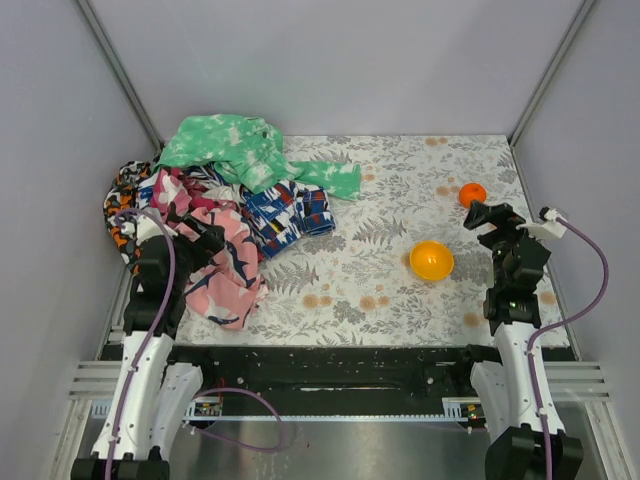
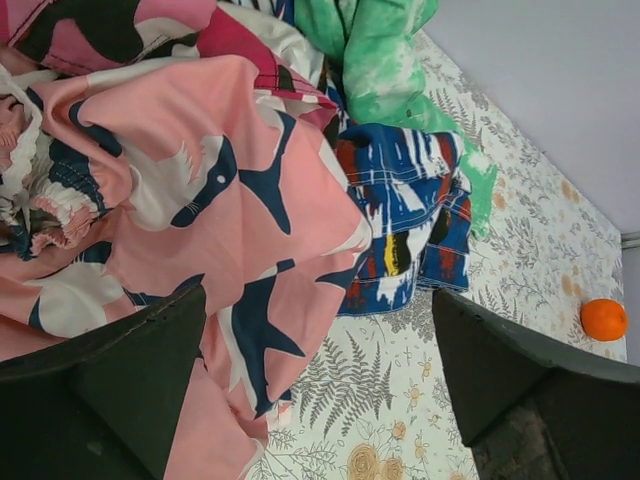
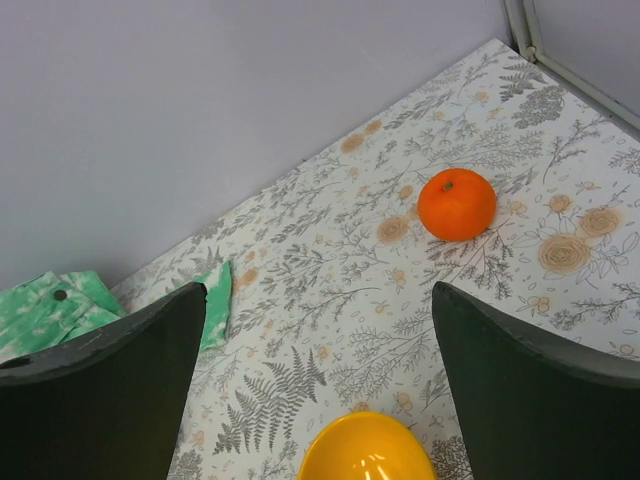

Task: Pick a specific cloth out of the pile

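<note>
Left gripper [image 2: 318, 330] and right gripper [image 3: 318, 330] both gape, empty. I can't spot the cloth in the pile [image 1: 230, 200]. Likely limp and light; I'd pinch any exposed edge.

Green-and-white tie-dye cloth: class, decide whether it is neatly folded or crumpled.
Crumpled: the green-and-white tie-dye cloth is bunched in uneven ridges on the heap of colourful patterned cloths, one end trailing onto the floral-patterned table.

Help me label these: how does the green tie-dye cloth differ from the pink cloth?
The green tie-dye cloth is mottled green and white; the pink cloth carries dark blue and white shapes. The green one lies at the far side of the pile, the pink one at its near side. Both are crumpled.
</note>
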Tool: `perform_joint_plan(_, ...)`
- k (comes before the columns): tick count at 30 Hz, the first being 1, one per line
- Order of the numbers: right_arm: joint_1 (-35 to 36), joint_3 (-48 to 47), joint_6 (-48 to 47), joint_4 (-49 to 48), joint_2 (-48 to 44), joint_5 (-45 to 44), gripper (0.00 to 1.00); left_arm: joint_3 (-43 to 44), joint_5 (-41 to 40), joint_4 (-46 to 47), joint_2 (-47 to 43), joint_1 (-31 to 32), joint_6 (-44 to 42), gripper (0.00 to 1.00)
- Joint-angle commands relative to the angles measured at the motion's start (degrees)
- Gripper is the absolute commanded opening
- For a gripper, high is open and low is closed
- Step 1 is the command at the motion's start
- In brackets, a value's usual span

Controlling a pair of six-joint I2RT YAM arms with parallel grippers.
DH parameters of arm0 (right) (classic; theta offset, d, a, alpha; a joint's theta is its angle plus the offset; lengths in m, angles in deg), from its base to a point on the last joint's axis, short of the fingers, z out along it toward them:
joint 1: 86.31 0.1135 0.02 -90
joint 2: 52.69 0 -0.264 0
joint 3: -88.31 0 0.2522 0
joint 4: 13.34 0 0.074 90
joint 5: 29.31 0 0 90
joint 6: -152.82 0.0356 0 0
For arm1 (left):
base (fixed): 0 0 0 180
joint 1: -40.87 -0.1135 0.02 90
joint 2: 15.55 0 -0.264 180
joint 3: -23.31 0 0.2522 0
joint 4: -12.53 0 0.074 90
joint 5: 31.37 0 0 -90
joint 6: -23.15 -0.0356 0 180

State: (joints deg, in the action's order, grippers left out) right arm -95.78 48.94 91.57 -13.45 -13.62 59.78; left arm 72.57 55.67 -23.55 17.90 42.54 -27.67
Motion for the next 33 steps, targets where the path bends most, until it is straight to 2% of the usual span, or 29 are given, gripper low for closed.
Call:
perform_joint_plan(1,0.3,1.6,1.0,-6.2,-2.5,3.7,0.99,2.5,-1.4,-0.5,4.3,-0.3,1.2,0.99)
perform_joint_plan(5,0.3,1.7,0.8,-7.1,-2.5,5.9,0.99,3.4,0.4,2.0,12.4,-0.1,0.6,0.99)
perform_joint_plan(9,0.3,1.6,0.7,-7.5,-1.5,7.0,0.99,7.4,1.8,4.8,26.0,2.7,-2.3,0.99)
perform_joint_plan(12,0.3,1.5,0.3,-7.5,-1.0,7.1,1.00,12.4,-1.2,6.6,36.0,7.2,-6.6,0.99)
perform_joint_plan(16,0.3,1.7,0.0,-7.7,-0.9,6.4,0.99,19.2,-1.3,8.5,47.6,11.6,-9.9,0.99)
perform_joint_plan(21,0.3,2.2,-0.2,-8.6,-0.7,5.7,0.99,28.3,-0.6,9.9,61.4,13.3,-10.0,0.99)
perform_joint_plan(27,0.3,2.5,-0.4,-9.2,-0.2,4.9,0.99,45.8,-8.7,-2.8,79.5,15.4,-8.8,0.99)
perform_joint_plan(28,0.2,2.6,-0.5,-9.2,-0.2,4.7,0.99,49.2,-9.5,-5.2,83.1,15.7,-8.9,0.90)
perform_joint_plan(29,0.3,2.7,-0.5,-9.3,0.0,4.5,0.99,51.8,-10.1,-7.0,85.4,15.9,-9.1,0.63)
perform_joint_plan(32,0.3,2.8,-0.5,-9.5,0.0,4.1,0.99,59.0,-10.7,-10.4,89.6,16.1,-9.6,0.05)
perform_joint_plan(33,0.3,2.7,-0.5,-9.5,-0.1,4.1,0.99,61.8,-11.0,-11.4,90.1,16.1,-10.3,0.00)
